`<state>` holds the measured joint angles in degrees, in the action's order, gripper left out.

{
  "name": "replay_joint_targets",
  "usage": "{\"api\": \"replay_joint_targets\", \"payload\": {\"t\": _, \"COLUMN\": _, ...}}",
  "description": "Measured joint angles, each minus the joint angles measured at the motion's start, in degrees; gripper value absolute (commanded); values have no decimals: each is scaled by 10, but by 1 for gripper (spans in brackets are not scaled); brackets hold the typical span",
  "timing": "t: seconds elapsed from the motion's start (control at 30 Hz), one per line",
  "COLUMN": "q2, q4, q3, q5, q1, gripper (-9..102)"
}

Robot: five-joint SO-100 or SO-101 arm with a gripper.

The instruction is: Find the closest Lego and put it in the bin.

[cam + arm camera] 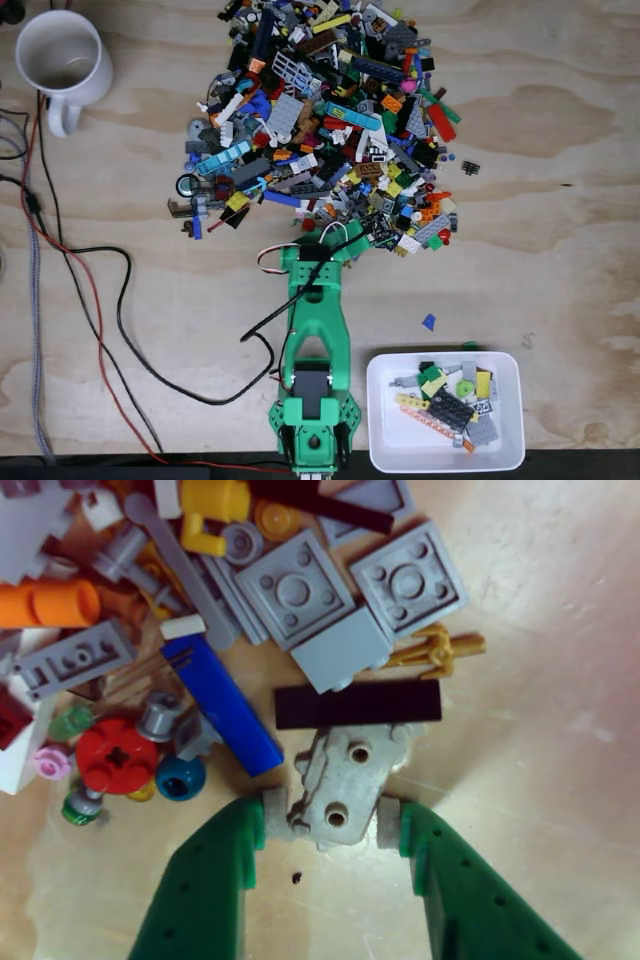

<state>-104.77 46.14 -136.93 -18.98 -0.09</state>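
Gripper (330,825) has both green fingers (215,880) closed against a pale grey Lego piece (340,775), pads touching its left and right sides at the near edge of the pile (320,120). The piece lies on the table (540,630); can't tell if it's lifted. A black strip (357,703) lies just beyond it, touching or nearly so. A blue bar (225,705) is just left of the piece, with a red round part (115,755) and blue ball (180,777) further left. Grey square plates (295,590) sit past the strip.

Fixed view: green arm (317,330) reaches from the bottom edge up to the pile's lower edge. Bin (390,440) sits right of the arm base, holding several pieces. A white mug (60,60) sits top left, cables (110,330) left of the arm.
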Motion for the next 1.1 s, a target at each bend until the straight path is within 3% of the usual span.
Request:
{"api": "replay_joint_targets", "payload": {"t": 0.53, "q2": -4, "q4": -16, "q3": -13, "q5": 0, "q1": -3, "gripper": 7}}
{"api": "replay_joint_targets", "payload": {"t": 1.1, "q2": 5, "q4": 146, "q3": 123, "q5": -31, "q1": -5, "gripper": 13}}
